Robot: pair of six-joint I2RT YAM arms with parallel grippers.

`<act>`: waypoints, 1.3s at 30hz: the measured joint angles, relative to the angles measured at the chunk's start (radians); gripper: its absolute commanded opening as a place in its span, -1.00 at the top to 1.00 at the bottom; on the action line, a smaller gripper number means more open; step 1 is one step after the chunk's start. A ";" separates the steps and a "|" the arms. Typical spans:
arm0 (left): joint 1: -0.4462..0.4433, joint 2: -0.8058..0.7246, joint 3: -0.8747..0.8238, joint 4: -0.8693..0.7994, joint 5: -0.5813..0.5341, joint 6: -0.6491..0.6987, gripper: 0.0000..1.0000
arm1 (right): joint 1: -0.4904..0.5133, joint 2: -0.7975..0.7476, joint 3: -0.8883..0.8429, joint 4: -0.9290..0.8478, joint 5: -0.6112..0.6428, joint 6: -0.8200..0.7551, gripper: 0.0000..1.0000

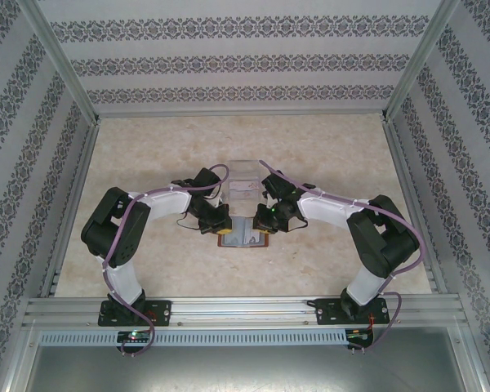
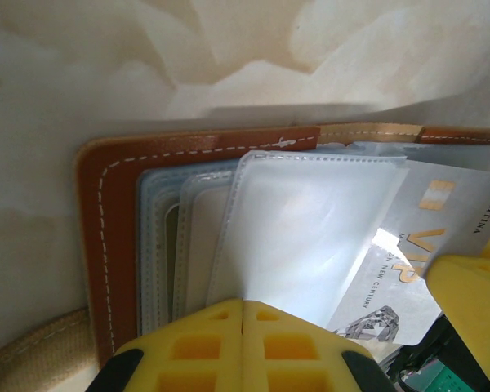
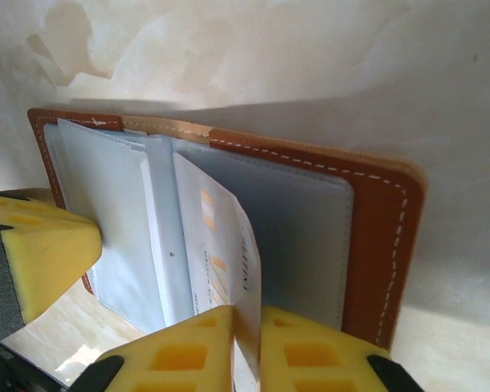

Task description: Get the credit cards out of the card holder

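The reddish-brown card holder lies open on the table between both grippers, its stitched leather cover spread flat. My left gripper is shut, pinching the edge of one of the holder's clear sleeves. My right gripper is closing on a whitish credit card with gold VIP lettering, which stands partly out of its sleeve. Further pale sleeves are stacked to the left; what they hold is unclear.
A clear plastic tray stands just behind the holder. The beige marbled tabletop is bounded by a metal frame and patterned walls. The holder's tan strap curls at the left wrist view's lower left.
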State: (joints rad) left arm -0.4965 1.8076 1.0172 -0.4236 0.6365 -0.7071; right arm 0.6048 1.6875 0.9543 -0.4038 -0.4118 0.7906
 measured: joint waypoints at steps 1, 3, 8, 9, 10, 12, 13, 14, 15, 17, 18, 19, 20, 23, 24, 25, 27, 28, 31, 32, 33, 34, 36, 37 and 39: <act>0.000 0.000 0.000 0.000 0.000 0.000 1.00 | 0.000 -0.002 0.000 0.000 -0.001 0.000 0.78; 0.000 0.000 0.000 0.000 0.000 0.000 1.00 | 0.002 -0.006 0.000 0.004 -0.005 0.000 0.81; 0.000 0.000 0.000 0.000 0.000 0.000 1.00 | 0.002 -0.018 0.000 0.008 -0.012 0.000 0.86; 0.000 0.000 0.000 0.000 0.000 0.000 1.00 | 0.002 -0.023 0.000 0.008 -0.013 -0.001 0.87; 0.000 0.000 0.000 0.000 0.000 0.000 1.00 | 0.002 -0.027 0.000 0.008 -0.012 -0.001 0.87; 0.000 -0.001 0.000 -0.001 -0.001 0.000 1.00 | 0.002 -0.039 0.000 0.000 -0.011 -0.001 0.88; 0.000 -0.002 0.000 -0.002 -0.002 0.000 1.00 | 0.002 -0.043 0.000 -0.003 -0.009 -0.002 0.88; 0.000 -0.003 0.000 -0.003 -0.005 0.000 1.00 | 0.002 -0.047 0.000 -0.008 -0.006 -0.005 0.89; 0.000 -0.004 0.000 -0.005 -0.008 0.000 1.00 | 0.002 -0.051 0.000 -0.014 -0.004 -0.005 0.89; 0.000 -0.009 0.000 -0.011 -0.014 0.000 0.98 | 0.002 -0.058 0.000 -0.024 -0.001 -0.009 0.89; 0.000 -0.011 0.000 -0.014 -0.017 0.000 0.96 | 0.002 -0.062 0.000 -0.028 0.001 -0.012 0.89; 0.000 -0.013 0.000 -0.018 -0.019 0.000 0.96 | 0.002 -0.067 0.000 -0.033 0.003 -0.013 0.89; 0.000 -0.014 0.000 -0.022 -0.021 0.000 0.94 | 0.002 -0.072 0.000 -0.036 0.004 -0.016 0.89; 0.000 -0.023 0.000 -0.037 -0.036 0.000 0.90 | 0.001 -0.085 0.006 -0.050 0.004 -0.035 0.90; 0.000 -0.029 0.000 -0.042 -0.041 0.000 0.89 | 0.001 -0.088 0.012 -0.057 0.005 -0.043 0.92; 0.000 -0.035 0.000 -0.045 -0.046 0.000 0.89 | 0.000 -0.090 0.018 -0.061 0.007 -0.049 0.93; 0.000 -0.051 0.000 -0.052 -0.054 0.000 0.88 | -0.002 -0.095 0.031 -0.072 0.013 -0.065 0.94; 0.000 -0.058 0.000 -0.056 -0.058 0.000 0.88 | -0.006 -0.099 0.036 -0.079 0.014 -0.074 0.95; 0.000 -0.076 0.000 -0.064 -0.071 0.000 0.88 | -0.014 -0.114 0.054 -0.097 0.023 -0.120 1.00; 0.000 -0.081 0.000 -0.065 -0.074 0.000 0.87 | -0.014 -0.119 0.063 -0.104 0.026 -0.142 1.00; 0.000 -0.087 0.000 -0.067 -0.080 0.000 0.87 | -0.014 -0.122 0.074 -0.110 0.028 -0.167 1.00; 0.000 -0.090 0.000 -0.068 -0.085 0.000 0.87 | -0.014 -0.124 0.085 -0.117 0.030 -0.190 1.00; 0.000 -0.096 0.000 -0.069 -0.095 0.000 0.87 | -0.017 -0.124 0.112 -0.129 0.029 -0.247 1.00; 0.000 -0.098 0.000 -0.070 -0.096 0.001 0.87 | -0.021 -0.124 0.123 -0.135 0.026 -0.275 1.00; 0.000 -0.100 0.000 -0.071 -0.100 0.004 0.87 | -0.026 -0.120 0.158 -0.156 0.018 -0.341 1.00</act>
State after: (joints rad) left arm -0.4965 1.7077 1.0168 -0.4946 0.5365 -0.7033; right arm 0.5789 1.5673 1.1122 -0.5598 -0.3943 0.4500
